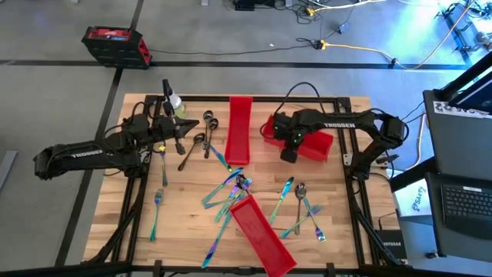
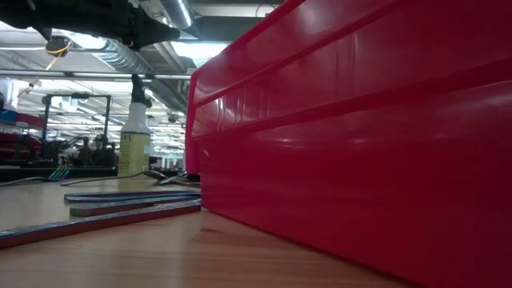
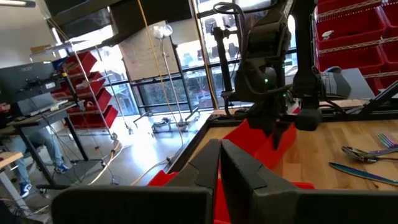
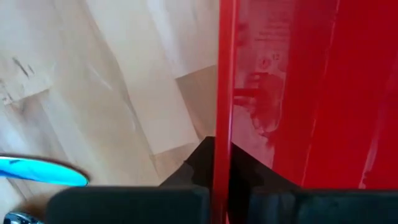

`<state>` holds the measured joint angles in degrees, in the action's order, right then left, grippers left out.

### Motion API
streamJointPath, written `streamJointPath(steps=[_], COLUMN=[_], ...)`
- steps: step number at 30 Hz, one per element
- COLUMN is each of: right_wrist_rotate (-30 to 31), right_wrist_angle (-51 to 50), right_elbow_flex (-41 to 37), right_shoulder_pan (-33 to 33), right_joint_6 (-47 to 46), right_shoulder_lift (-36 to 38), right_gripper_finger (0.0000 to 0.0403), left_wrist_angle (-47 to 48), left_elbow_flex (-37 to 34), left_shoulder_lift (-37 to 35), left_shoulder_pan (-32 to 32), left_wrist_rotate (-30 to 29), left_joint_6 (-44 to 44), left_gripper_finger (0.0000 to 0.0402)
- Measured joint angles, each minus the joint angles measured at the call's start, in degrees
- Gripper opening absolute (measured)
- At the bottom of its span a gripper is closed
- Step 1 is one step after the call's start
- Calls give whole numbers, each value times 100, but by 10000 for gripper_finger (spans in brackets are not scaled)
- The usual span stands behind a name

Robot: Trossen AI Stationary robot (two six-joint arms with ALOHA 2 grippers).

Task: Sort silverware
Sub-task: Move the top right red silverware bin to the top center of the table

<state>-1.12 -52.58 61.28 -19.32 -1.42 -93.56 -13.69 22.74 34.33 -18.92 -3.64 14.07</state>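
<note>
Iridescent forks, spoons and knives (image 1: 231, 191) lie flat and scattered over the wooden table, with a few dark spoons (image 1: 201, 140) toward the far left. In the low view some silverware (image 2: 120, 206) lies to the left of a red bin. My right gripper (image 1: 290, 154) (image 4: 224, 158) points down at the far right, shut on a red bin (image 1: 311, 145). My left gripper (image 1: 178, 135) (image 3: 219, 163) hangs level above the table's far left, shut with nothing between its fingers, facing the right arm. My right gripper grips the top rim of the red bin's side wall (image 4: 224, 93). One finger is inside the bin and one outside. The fingers come from above, pointing down, across the wall. I cannot tell whether the bin is lifted off the table.
A second red bin (image 1: 239, 129) stands lengthwise at the far middle. A third red bin (image 1: 263, 235) (image 2: 360, 144) lies slantwise near the front edge. A spray bottle (image 1: 175, 102) (image 2: 134, 144) stands by the left gripper. A black frame (image 1: 350, 165) borders the table.
</note>
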Motion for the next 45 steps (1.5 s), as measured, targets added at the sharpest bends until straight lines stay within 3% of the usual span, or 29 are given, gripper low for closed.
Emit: streamJointPath(steps=[11, 16, 22, 30, 33, 39, 45], right_wrist_rotate=[-473, -1516, -1912, -914, -197, 891, 1910], right_wrist_angle=[-186, -238, -163, 233, 337, 306, 405], right_elbow_flex=[410, 718, 989, 1415, 1650, 1867, 1867], right_shoulder_pan=[-673, -1228, -1783, -1753, -1471, -830, -335], right_joint_6=[-804, -1056, -1020, -2544, -3310, -4639, -5917], right_shoulder_lift=[187, 245, 245, 245, 245, 245, 126], right_gripper_finger=[0, 0, 0, 0, 0, 0, 0], left_wrist_angle=[-45, -23, -204, -323, -359, -271, -179], left_elbow_flex=[4, 4, 7, 7, 7, 7, 7], left_shoulder_lift=[0, 0, -48, -67, -230, -559, -785], left_shoulder_pan=[2, 2, 0, 2, 0, 1, 2], left_wrist_rotate=[-2, -184, -626, -629, -559, -343, 109], left_joint_6=[-13, -44, -178, -379, -675, 222, 175], left_gripper_finger=[0, 0, 0, 0, 0, 0, 0])
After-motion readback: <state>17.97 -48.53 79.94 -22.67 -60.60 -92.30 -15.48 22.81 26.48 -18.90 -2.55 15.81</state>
